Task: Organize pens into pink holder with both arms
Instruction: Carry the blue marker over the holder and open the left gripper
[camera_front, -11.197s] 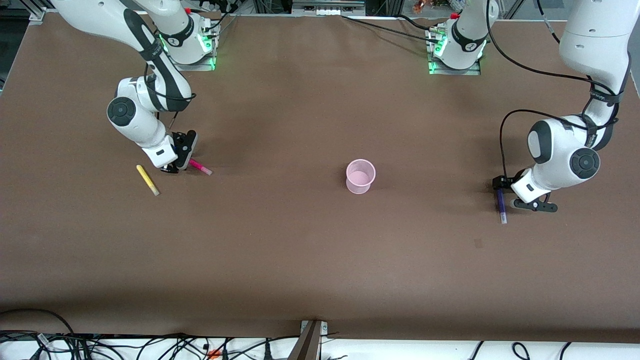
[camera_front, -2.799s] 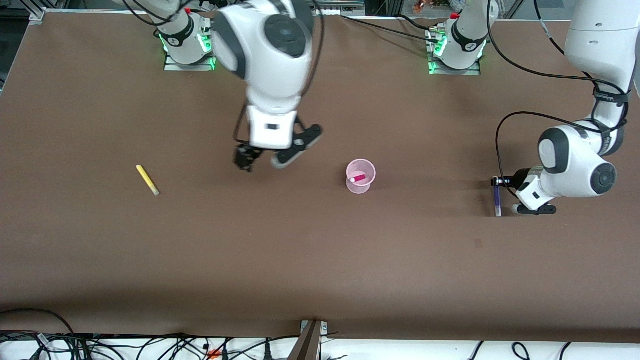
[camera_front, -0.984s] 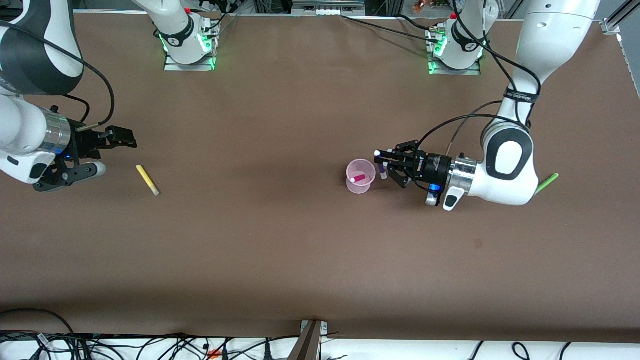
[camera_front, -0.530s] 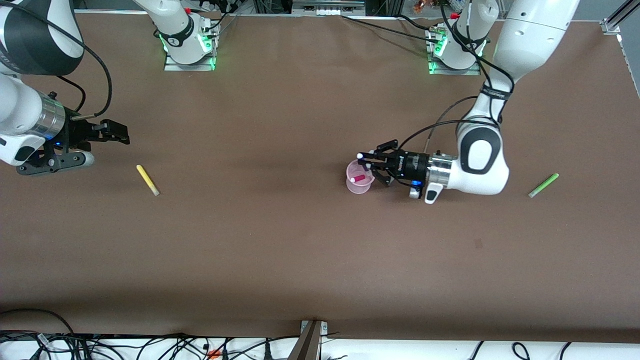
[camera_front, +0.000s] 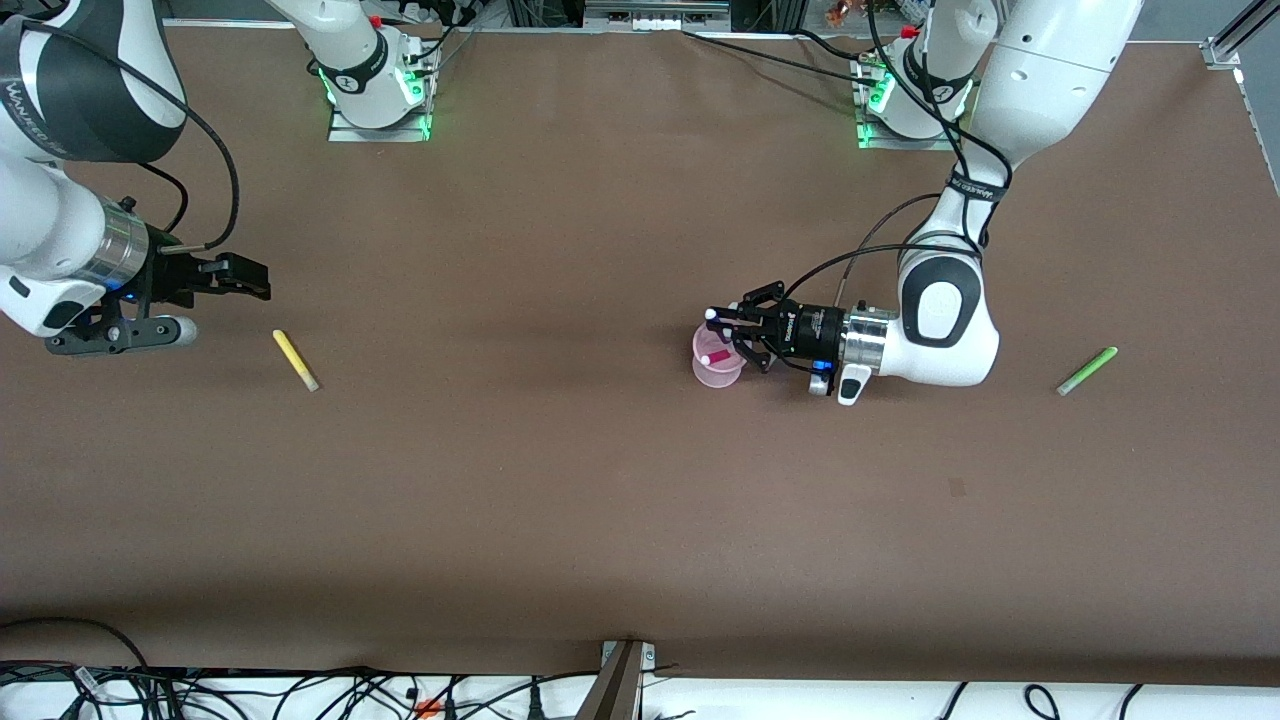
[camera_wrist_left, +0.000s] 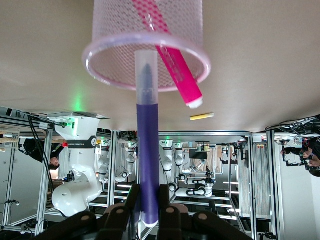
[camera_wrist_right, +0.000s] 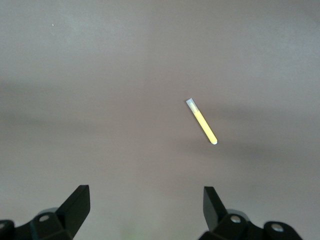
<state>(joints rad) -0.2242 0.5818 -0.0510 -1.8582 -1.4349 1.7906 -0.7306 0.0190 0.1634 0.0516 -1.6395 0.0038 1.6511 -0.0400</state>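
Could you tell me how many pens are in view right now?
4: magenta pen in the pink holder; purple pen in the left gripper over it; yellow pen and green pen on the table.

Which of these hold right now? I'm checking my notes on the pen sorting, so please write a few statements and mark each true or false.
1. The left gripper is shut on the purple pen, held over the pink holder. True.
2. The magenta pen lies on the table. False: it leans inside the pink holder.
3. The right gripper is open, over the table near the yellow pen. True.
4. The green pen is in the pink holder. False: it lies on the table toward the left arm's end.
5. The yellow pen is held by the right gripper. False: it lies loose on the table.
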